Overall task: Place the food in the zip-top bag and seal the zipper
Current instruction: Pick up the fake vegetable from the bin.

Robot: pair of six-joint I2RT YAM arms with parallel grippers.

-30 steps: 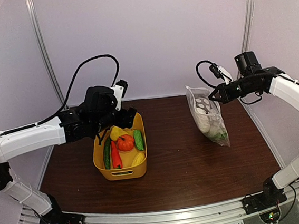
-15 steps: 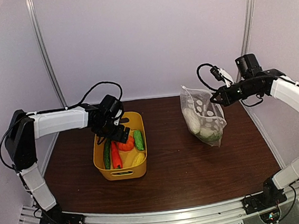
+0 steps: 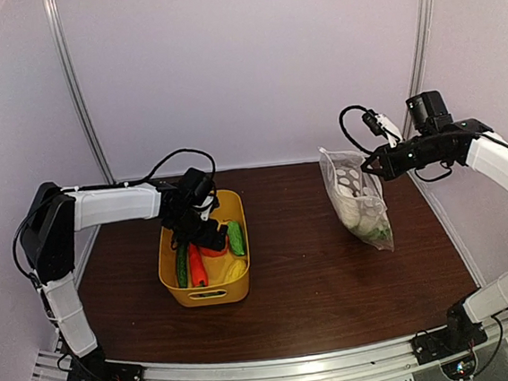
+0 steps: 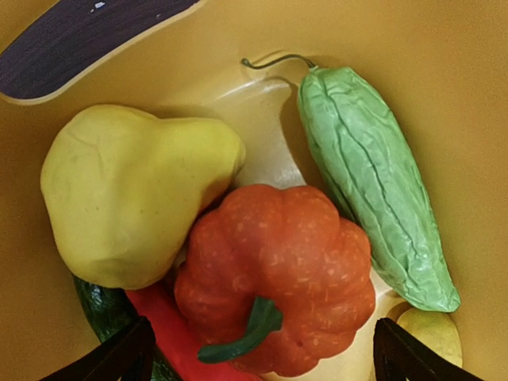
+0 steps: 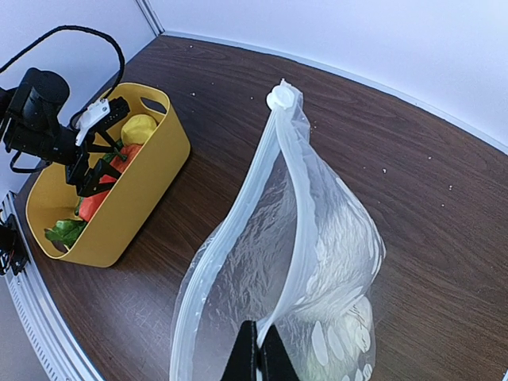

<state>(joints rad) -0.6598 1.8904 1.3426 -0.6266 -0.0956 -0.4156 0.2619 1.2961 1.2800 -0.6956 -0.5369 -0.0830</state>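
Note:
My left gripper (image 3: 199,221) is open, low inside the yellow tub, its fingertips (image 4: 119,357) on either side of the orange pumpkin (image 4: 274,274). Round the pumpkin lie a yellow piece (image 4: 127,190), a pale green piece (image 4: 373,182), a red chili pepper (image 4: 155,313) and a dark cucumber (image 3: 182,265). My right gripper (image 5: 258,357) is shut on the mouth edge of the polka-dot zip-top bag (image 3: 359,203) and holds it hanging upright over the table. White and green pieces (image 3: 370,224) lie in its bottom. The zipper (image 5: 294,206) is parted, so the mouth gapes.
The yellow tub (image 3: 205,294) stands left of centre on the brown table (image 3: 319,301); it also shows in the right wrist view (image 5: 135,198). White walls and metal posts close the back and sides. The left arm's black cable loops over the tub.
My left arm has folded back and dropped the gripper into the tub over the pumpkin. The hanging bag swung left and has come back right.

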